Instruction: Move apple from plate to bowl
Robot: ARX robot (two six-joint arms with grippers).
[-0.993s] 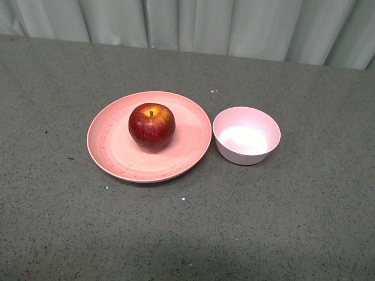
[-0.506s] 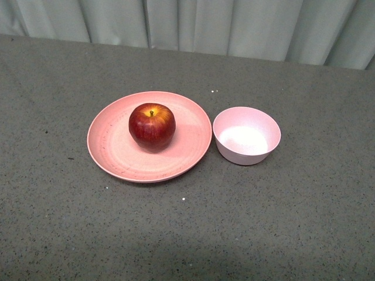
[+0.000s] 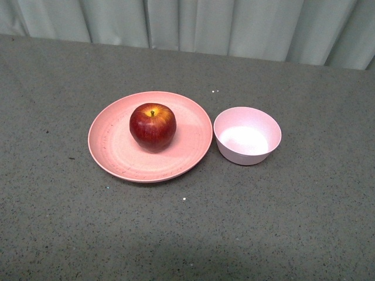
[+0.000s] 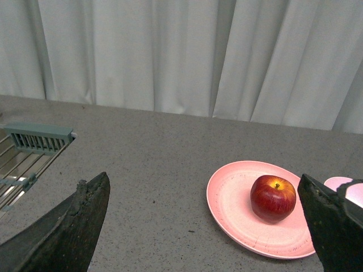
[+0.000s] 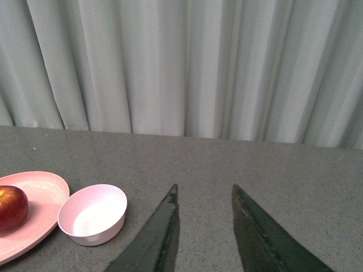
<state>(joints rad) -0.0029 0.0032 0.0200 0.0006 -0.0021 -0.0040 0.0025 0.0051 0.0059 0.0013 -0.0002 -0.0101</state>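
Left gripper (image 4: 204, 180) gapes wide and right gripper (image 5: 204, 188) is narrowly parted; neither holds or touches anything. Left of centre in the front view lies one plate (image 3: 111, 146) with one apple (image 3: 152, 126) resting on it. One bowl (image 3: 234, 153) stands just beside the plate, to its right.

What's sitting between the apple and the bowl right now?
Nothing but bare plate and its rim lies between apple and bowl, which stands close beside that rim. The front view shows it.
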